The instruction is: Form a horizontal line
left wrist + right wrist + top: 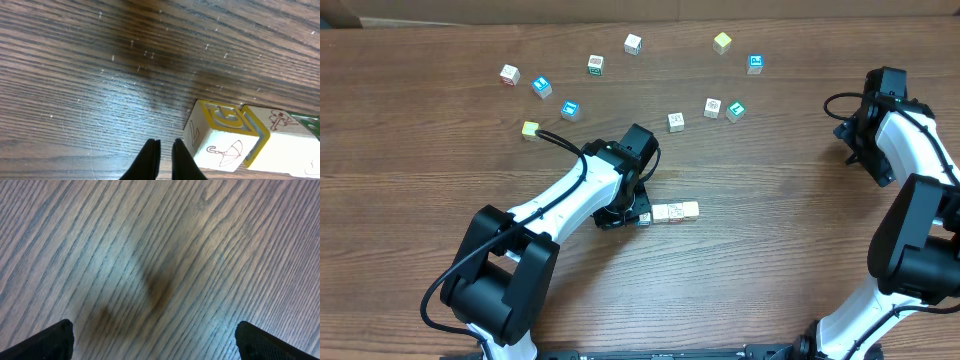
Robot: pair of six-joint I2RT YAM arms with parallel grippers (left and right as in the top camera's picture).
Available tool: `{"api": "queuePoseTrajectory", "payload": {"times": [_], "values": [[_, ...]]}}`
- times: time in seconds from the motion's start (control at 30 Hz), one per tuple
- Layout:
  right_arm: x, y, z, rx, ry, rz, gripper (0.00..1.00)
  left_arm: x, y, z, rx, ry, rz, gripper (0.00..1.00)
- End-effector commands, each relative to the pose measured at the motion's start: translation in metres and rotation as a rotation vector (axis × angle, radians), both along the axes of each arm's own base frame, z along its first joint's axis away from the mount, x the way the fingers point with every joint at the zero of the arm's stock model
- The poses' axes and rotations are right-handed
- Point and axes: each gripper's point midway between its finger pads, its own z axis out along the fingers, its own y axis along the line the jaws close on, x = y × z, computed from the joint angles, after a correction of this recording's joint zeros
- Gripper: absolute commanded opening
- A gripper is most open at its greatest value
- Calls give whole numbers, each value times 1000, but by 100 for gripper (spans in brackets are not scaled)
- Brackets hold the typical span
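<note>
The jaws of the left gripper (164,146) are pressed together with nothing between them, held low just beside the yellow-edged cube (220,137) at the near end of the horizontal line (670,212). Whether that cube is touched cannot be told. The jaws of the right gripper (155,335) are spread wide over bare worktop (770,270), well apart from the row.

The line is laid near the middle of the worktop, its cubes touching. They are judged light, rigid and easily slid. A cube is therefore best pinched across two opposite flat faces, or nudged squarely on an end face, lest the row buckle.

On the nearest cube a letter like C or G, an umbrella drawing and a mark resembling 7 are made out. Loose cubes (633,43) are scattered beyond.
</note>
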Motion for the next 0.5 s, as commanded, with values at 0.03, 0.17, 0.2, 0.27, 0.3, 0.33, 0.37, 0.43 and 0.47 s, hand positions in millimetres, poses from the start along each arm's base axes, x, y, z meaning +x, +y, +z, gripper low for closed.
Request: {"api": "queuePoseTrajectory", "payload": {"times": [0.03, 0.17, 0.2, 0.27, 0.3, 0.33, 0.37, 0.43, 0.47], "values": [[5, -3, 1, -12, -5, -1, 100, -5, -2, -2, -3, 17, 6, 4], [5, -3, 1, -12, -5, -1, 100, -5, -3, -2, -8, 17, 5, 4], [5, -3, 1, -12, -5, -1, 100, -5, -3, -2, -8, 16, 5, 4], [5, -3, 1, -12, -5, -1, 100, -3, -4, -2, -12, 9, 6, 4], [5, -3, 1, -12, -5, -1, 100, -3, -4, -2, -14, 7, 6, 4], [5, -3, 1, -12, -5, -1, 100, -1, -5, -2, -17, 2, 6, 4], [5, -3, 1, -12, -5, -1, 100, 0, -6, -2, -20, -3, 6, 4], [5, -3, 1, -12, -5, -1, 100, 2, -7, -2, -26, -13, 6, 5], [5, -3, 1, -12, -5, -1, 100, 3, -8, -2, -29, -17, 6, 4]]}}
